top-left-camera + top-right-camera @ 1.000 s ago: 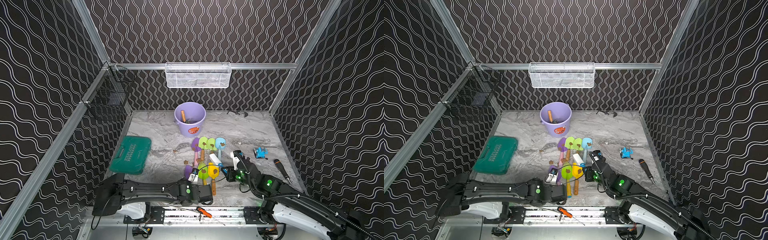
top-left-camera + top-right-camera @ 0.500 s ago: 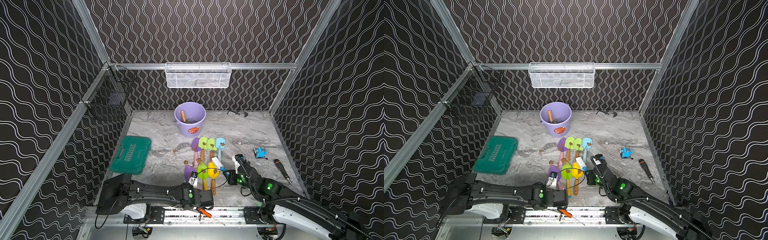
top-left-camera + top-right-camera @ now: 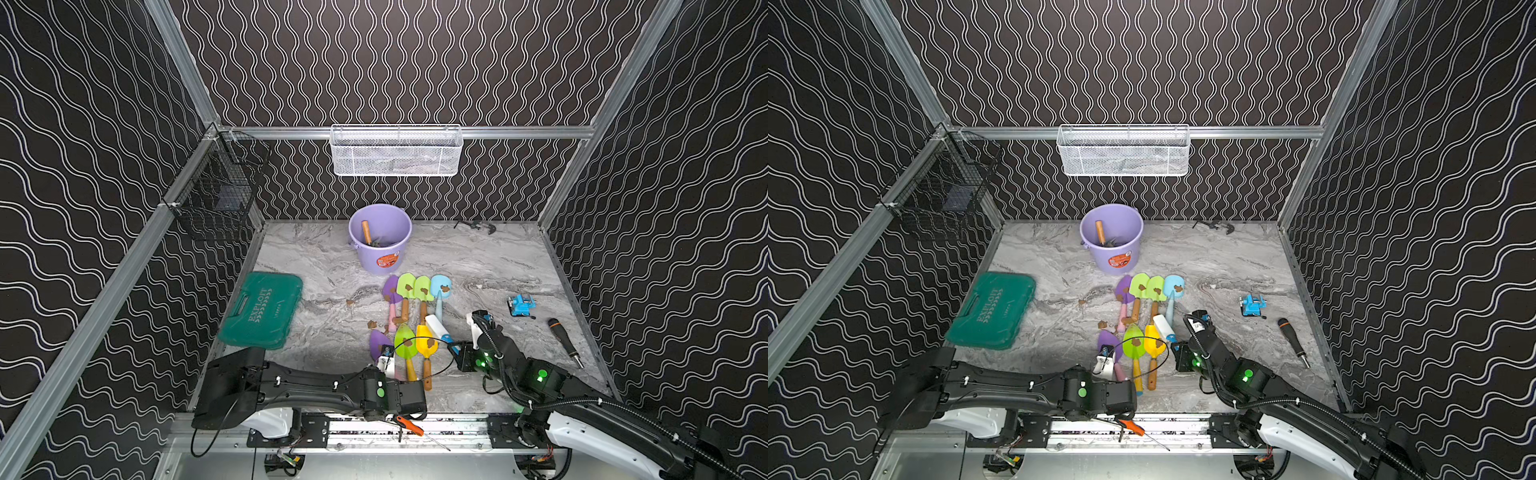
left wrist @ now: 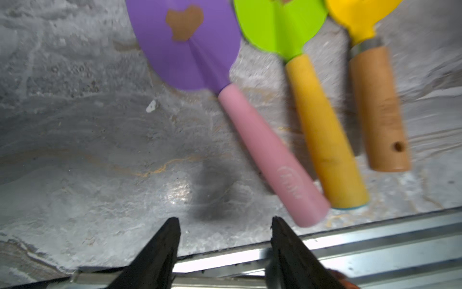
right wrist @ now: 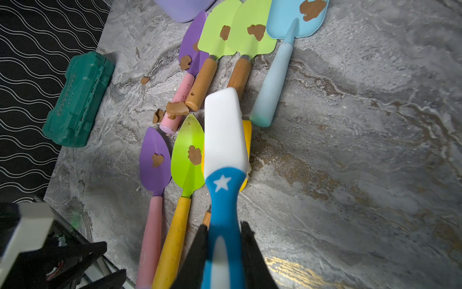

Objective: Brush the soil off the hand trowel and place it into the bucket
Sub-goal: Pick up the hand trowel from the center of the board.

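- Purple trowel lies flat in the front row, long axis running front to back: blade toward the bucket, pink handle toward the robot, soil clump on the blade.
- Left gripper hovers beside the handle's end, fingers parted, holding nothing.
- Right gripper pinches a brush over the yellow trowel.

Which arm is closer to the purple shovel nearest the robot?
Left. The left end effector is by the purple shovel's handle; the right end effector, holding the brush, is past two shovels.
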You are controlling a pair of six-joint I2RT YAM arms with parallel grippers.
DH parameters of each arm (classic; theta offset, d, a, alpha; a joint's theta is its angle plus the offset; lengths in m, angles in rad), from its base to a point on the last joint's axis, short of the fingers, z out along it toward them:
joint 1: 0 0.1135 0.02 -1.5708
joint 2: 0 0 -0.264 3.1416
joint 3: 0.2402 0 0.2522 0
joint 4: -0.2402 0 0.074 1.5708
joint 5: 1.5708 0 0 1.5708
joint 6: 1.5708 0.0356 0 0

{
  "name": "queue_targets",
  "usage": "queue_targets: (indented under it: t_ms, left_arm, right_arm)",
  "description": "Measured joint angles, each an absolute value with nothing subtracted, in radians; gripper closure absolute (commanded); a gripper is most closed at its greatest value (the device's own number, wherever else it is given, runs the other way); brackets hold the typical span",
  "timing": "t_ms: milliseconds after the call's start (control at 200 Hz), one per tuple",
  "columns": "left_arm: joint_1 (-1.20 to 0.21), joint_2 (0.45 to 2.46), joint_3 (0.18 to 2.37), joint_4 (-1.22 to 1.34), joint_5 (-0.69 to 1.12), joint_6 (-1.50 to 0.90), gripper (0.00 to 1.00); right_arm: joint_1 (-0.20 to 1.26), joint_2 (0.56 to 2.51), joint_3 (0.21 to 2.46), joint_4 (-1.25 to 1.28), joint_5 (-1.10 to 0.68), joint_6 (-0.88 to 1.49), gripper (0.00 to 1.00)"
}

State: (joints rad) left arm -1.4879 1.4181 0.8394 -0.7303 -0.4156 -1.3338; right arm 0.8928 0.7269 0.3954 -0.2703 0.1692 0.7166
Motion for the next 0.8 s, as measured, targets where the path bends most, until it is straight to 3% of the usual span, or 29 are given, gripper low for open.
queue_targets:
  t_ms: [180, 510, 801]
  left_arm:
    - [-1.475, 1.383, 0.841, -0.713, -0.458, -1.333, 0.35]
    - [-1.313, 1.483, 0.863, -0.593, -0.422, -1.197, 0.36]
    - [-1.295, 1.597, 0.872, -0.532, -0.345, -1.139, 0.38]
  right_arm:
    - [0.893, 0.716, 0.405, -0.28, 0.178, 0.702, 1.0]
    - [0.893, 0.731, 0.411, -0.282, 0.185, 0.695, 1.0]
    - [0.893, 0.711, 0.409, -0.284, 0.185, 0.697, 1.0]
